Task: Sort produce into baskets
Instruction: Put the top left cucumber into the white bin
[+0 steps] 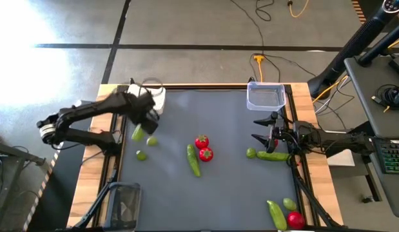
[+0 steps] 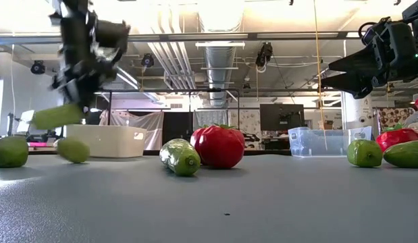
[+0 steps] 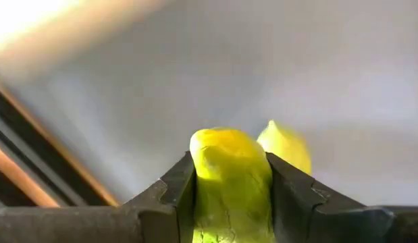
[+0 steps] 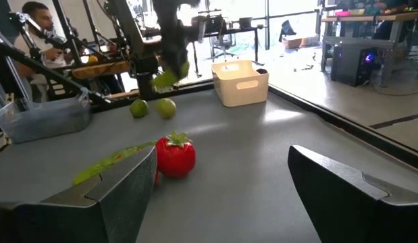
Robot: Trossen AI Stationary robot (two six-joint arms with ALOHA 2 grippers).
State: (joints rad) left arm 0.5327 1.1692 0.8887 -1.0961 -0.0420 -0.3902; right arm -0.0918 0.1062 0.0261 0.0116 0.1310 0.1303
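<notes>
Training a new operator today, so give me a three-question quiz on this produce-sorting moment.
1. True or false: the left gripper holds a green piece.
2. Which tub sits at the mat's far right corner: A white tub, B clear tub, C dark tub?
3. Fill in: the right gripper is ____.

Key: 1 true. 2 B. 3 open, holding nothing, above the mat near a lime-green fruit and cucumber.

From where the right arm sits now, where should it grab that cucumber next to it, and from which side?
Grip the cucumber around its middle, coming straight down from above. It lies flat on the table, its length running left-right in the high view, so the jaws should close across its narrow width. The right gripper already hovers open just behind it. Mind the lime touching or nearly touching its left end.
</notes>
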